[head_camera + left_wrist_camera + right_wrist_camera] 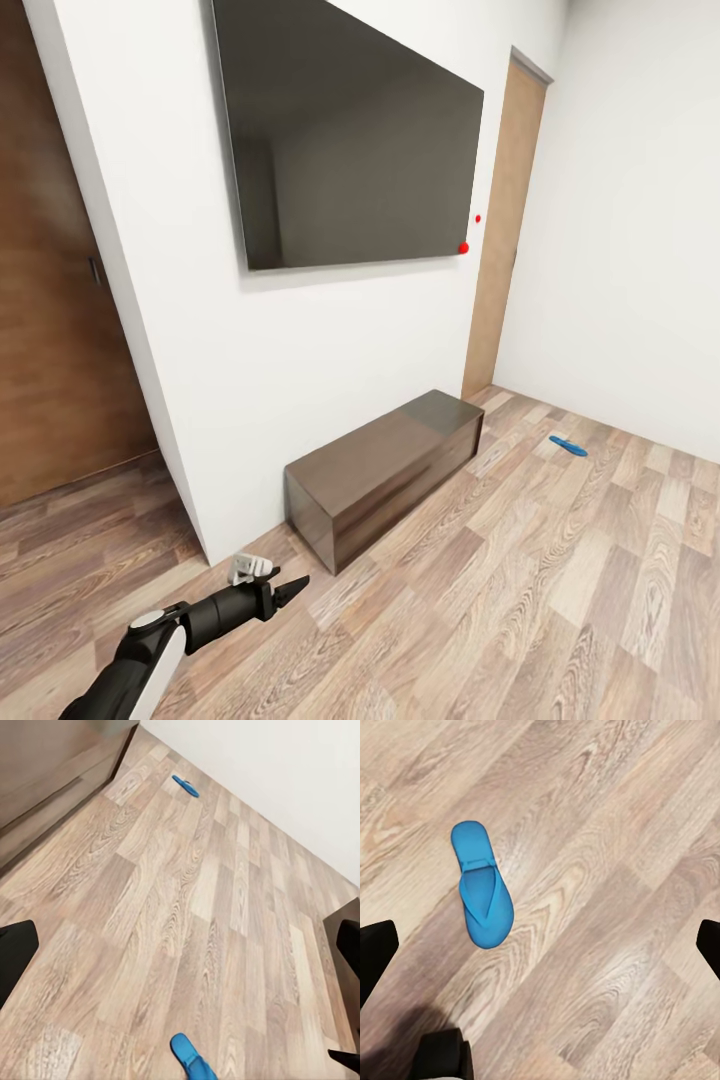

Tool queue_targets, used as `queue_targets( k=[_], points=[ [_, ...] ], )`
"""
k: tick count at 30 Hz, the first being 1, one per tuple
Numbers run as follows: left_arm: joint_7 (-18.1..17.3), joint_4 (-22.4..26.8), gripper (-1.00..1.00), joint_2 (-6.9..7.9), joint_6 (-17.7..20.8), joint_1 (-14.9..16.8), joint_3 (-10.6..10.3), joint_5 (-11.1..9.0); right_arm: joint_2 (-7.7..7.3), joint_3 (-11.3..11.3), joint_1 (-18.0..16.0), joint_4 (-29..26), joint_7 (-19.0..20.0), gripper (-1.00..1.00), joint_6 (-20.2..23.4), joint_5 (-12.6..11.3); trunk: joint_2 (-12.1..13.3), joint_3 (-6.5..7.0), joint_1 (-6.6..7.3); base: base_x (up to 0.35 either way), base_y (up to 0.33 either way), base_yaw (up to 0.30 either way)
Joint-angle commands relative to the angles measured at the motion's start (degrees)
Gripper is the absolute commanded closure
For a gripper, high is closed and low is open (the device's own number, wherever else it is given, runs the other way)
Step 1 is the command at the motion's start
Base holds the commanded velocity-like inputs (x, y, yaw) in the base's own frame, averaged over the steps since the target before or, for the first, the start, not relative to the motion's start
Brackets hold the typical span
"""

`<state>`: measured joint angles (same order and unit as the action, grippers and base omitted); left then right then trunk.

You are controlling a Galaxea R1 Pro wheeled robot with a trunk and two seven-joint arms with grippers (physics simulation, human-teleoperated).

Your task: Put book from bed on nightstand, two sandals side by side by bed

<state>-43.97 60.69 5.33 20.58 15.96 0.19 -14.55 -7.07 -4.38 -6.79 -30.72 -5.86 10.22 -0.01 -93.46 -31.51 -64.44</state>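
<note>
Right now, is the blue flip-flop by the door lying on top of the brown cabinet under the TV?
No. The blue flip-flop lies on the wood plank floor, apart from the brown cabinet under the TV. The head view shows it.

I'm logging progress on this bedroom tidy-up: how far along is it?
Nothing looks done. The sandals lie far apart on the floor: one sandal near the far wall, the other sandal beneath the open right gripper. The left gripper holds nothing. Pairing them and moving the book remain.
</note>
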Motion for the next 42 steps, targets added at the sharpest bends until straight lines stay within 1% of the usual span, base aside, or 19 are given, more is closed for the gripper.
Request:
queue_targets(
  k=[1, 3, 4, 5, 6, 7, 8, 9, 10, 12, 14, 16, 23, 27, 28, 32, 42],
  points=[
    [-0.09, 0.01, -1.00, -0.01, 0.52, 0.03, -0.01, -0.46, 0.00, -0.02, -0.04, -0.20, -0.12, -1.00, 0.49, 0.00, -0.45, -0.25, -0.22, 0.000, 0.000, 0.000],
    [-0.08, 0.01, -1.00, -0.03, 0.52, 0.03, -0.05, -0.44, -0.02, -0.01, -0.93, -0.34, -0.16, -1.00, 0.90, 0.00, -1.25, -0.60, -0.66, 0.000, 0.000, 0.000],
    [-0.09, -0.01, -1.00, -0.04, 0.55, 0.03, -0.07, -0.50, -0.03, -0.01, -2.63, -0.37, -0.18, -1.00, 1.45, 0.06, -1.65, -0.78, -0.88, 0.000, 0.000, 0.000],
    [-0.15, 0.01, -1.00, -0.05, 0.60, 0.03, -0.08, -0.57, -0.02, -0.01, -5.11, -0.36, -0.16, -1.00, 2.42, 0.16, -2.05, -0.96, -1.10, 0.000, 0.000, 0.000],
    [-0.18, 0.01, -1.00, -0.05, 0.64, 0.03, -0.09, -0.61, -0.01, 0.00, -6.56, -0.30, -0.15, -1.00, 3.11, 0.20, -2.45, -1.14, -1.32, 0.000, 0.000, 0.000],
    [-0.27, 0.02, -1.00, -0.05, 0.69, 0.03, -0.09, -0.65, 0.01, 0.03, -9.62, -0.05, -0.14, -1.00, 4.87, 0.26, -2.85, -1.32, -1.54, 0.000, 0.000, 0.000],
    [-0.30, 0.03, -1.00, -0.05, 0.71, 0.03, -0.10, -0.67, 0.02, 0.04, -11.09, 0.06, -0.14, -1.00, 5.94, 0.28, -3.25, -1.50, -1.76, 0.000, 0.000, 0.000],
    [-0.32, 0.03, -1.00, -0.05, 0.72, 0.03, -0.13, -0.70, 0.03, 0.05, -13.48, 0.21, -0.13, -1.00, 8.41, 0.31, -3.65, -1.68, -1.98, 0.000, 0.000, 0.000],
    [-0.32, 0.02, -1.00, -0.05, 0.71, 0.03, -0.14, -0.70, 0.03, 0.06, -14.35, 0.25, -0.13, -1.00, 9.73, 0.33, -4.06, -1.86, -2.20, 0.000, 0.000, 0.000],
    [-0.33, -0.07, -1.00, -0.06, 0.70, 0.03, -0.17, -0.78, 0.04, 0.07, -16.42, 0.28, -0.12, -1.00, 14.89, 0.30, -4.86, -2.22, -2.64, 0.000, 0.000, 0.000],
    [-0.33, -0.10, -1.00, -0.06, 0.70, 0.03, -0.16, -0.80, 0.08, 0.09, -17.12, 0.17, -0.12, -1.00, 17.63, 0.45, -5.66, -2.58, -3.08, 0.000, 0.000, 0.000],
    [-0.33, -0.12, -1.00, -0.06, 0.70, 0.03, -0.13, -0.81, 0.14, 0.19, -17.50, 0.17, -0.12, -1.00, 19.10, 0.59, -6.46, -2.94, -3.52, 0.000, 0.000, 0.000],
    [-0.12, -0.19, -1.00, -0.36, 0.60, 0.03, -0.25, -0.76, 0.17, 0.34, -17.83, 0.20, 0.18, -1.00, 20.53, 0.77, -9.27, -4.20, -5.05, 0.000, 0.000, 0.000],
    [-0.14, -0.27, -1.00, -0.61, 0.60, 0.03, -0.19, -0.80, -0.10, 0.41, -17.85, -0.18, 0.29, -1.00, 21.18, 0.79, -10.87, -4.91, -5.93, 0.000, 0.000, 0.000],
    [-0.12, -0.30, -1.00, -0.64, 0.60, 0.03, -0.23, -0.81, -0.17, 0.41, -17.85, -0.31, 0.31, -1.00, 22.70, 0.82, -11.28, -5.09, -6.15, 0.000, 0.000, 0.000],
    [-0.08, -0.31, -1.00, -0.71, 0.61, 0.03, -0.33, -0.82, -0.21, 0.42, -17.89, -0.32, 0.27, -1.00, 24.71, 0.87, -12.88, -5.81, -7.03, 0.000, 0.000, 0.000],
    [-0.01, -0.31, -1.00, -0.69, 0.53, 0.03, -0.34, -0.76, -0.10, 0.50, -17.90, -0.25, 0.32, -1.00, 25.23, 0.84, -16.89, -7.61, -9.23, 0.000, 0.000, 0.000]
  ],
)
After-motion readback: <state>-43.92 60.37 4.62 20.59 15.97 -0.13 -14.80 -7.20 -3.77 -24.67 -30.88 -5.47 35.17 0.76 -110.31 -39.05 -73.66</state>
